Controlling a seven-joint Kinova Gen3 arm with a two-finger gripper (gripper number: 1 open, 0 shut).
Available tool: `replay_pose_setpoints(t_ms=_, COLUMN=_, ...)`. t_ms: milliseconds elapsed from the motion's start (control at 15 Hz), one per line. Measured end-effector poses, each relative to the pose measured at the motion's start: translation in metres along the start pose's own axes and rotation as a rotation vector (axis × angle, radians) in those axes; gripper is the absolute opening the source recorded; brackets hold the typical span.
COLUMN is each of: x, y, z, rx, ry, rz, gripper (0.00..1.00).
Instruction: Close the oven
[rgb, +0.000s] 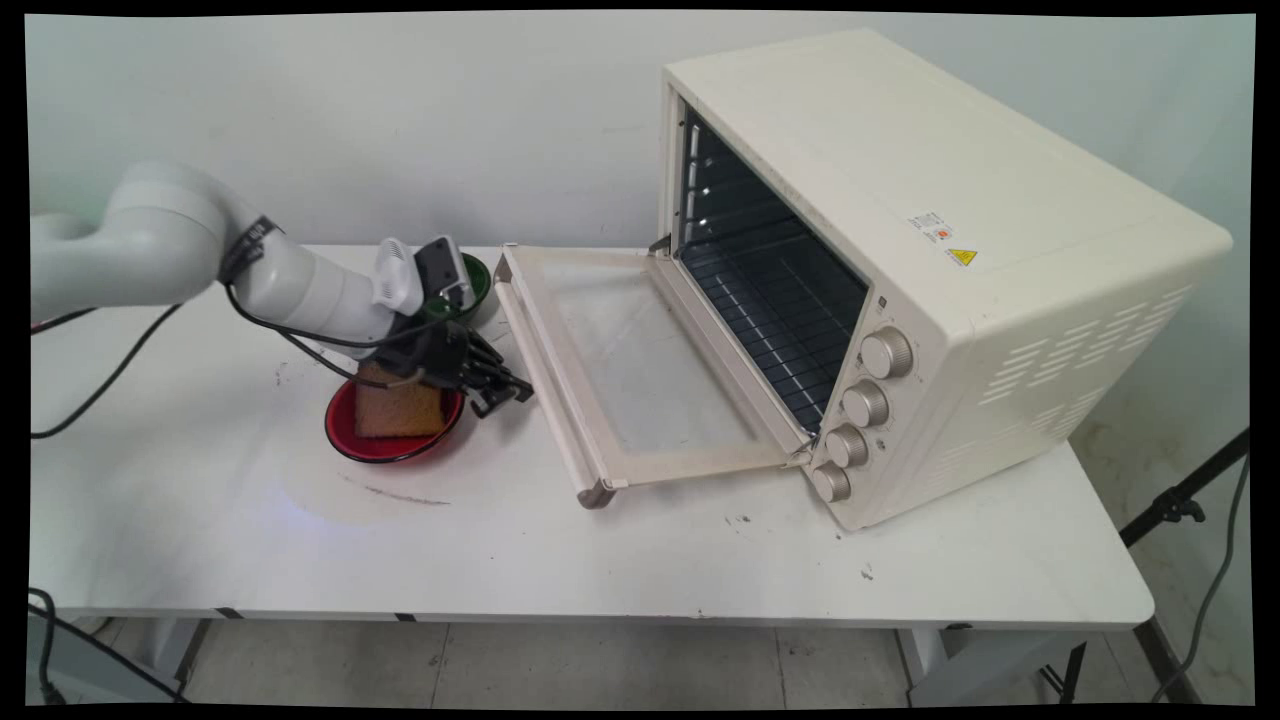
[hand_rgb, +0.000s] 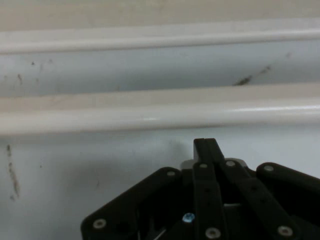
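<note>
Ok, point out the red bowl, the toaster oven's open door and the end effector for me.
red bowl (rgb: 345, 437): main view, on its left rim.
toaster oven door (rgb: 640, 365): main view, on the glass pane.
end effector (hand_rgb: 205, 146): hand view, at the closed fingertips.

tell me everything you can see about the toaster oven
The toaster oven is a cream, boxy appliance that looks like painted metal, standing on the right half of the white table, angled so its front faces left and toward the camera. Its glass-paned door is folded fully down, the handle bar at its outer edge. The dark cavity shows a wire rack. Four round knobs run down the front's right side. Vent slots and a yellow warning sticker mark the casing. The claw is just left of the door handle.
</note>
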Motion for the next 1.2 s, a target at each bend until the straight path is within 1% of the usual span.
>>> replay_pose_setpoints(t_ms=333, x=0.003, y=-0.001, z=0.021, rx=0.009, ry=0.023, rz=-0.028, gripper=0.0)
replay_pose_setpoints(t_ms=533, x=0.007, y=-0.002, z=0.028, rx=0.009, ry=0.043, rz=-0.042, gripper=0.0)
replay_pose_setpoints(t_ms=867, x=0.015, y=-0.007, z=0.026, rx=0.008, ry=0.08, rz=-0.053, gripper=0.0)
replay_pose_setpoints(t_ms=1200, x=0.031, y=-0.013, z=0.013, rx=0.006, ry=0.127, rz=-0.056, gripper=0.0)
